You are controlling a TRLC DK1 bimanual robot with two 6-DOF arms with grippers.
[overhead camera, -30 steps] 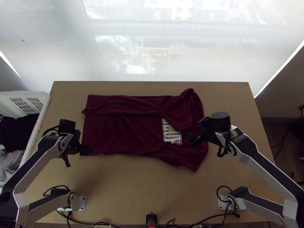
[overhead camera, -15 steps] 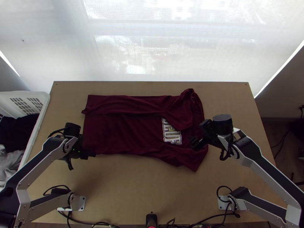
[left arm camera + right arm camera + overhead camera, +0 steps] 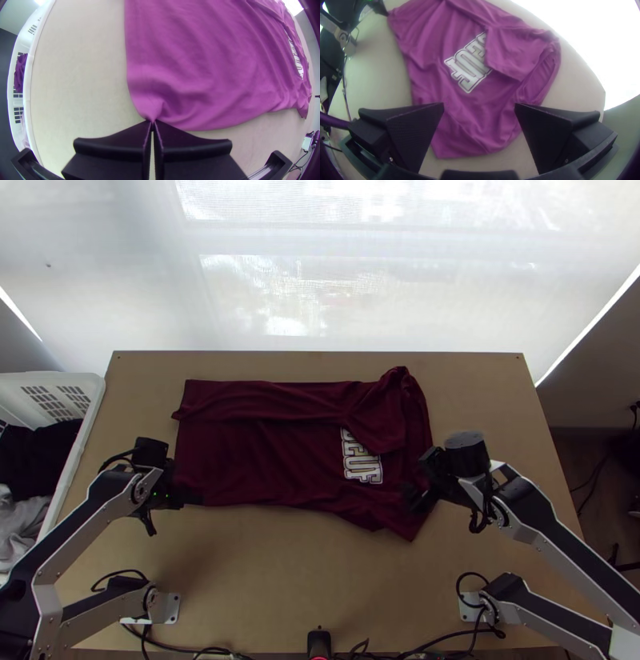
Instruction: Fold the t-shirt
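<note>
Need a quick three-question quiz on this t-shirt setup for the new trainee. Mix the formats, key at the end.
1. True or false: the right gripper has its fingers spread apart.
2. Pick one. The left gripper is:
a) open above the middle of the t-shirt
b) shut on the t-shirt
c) shut with nothing in it
3. Fill in: on the t-shirt's far side, a folded-over ____ partly covers the white print.

Key: 1 true; 2 b, at the near hem corner; 3 sleeve.
</note>
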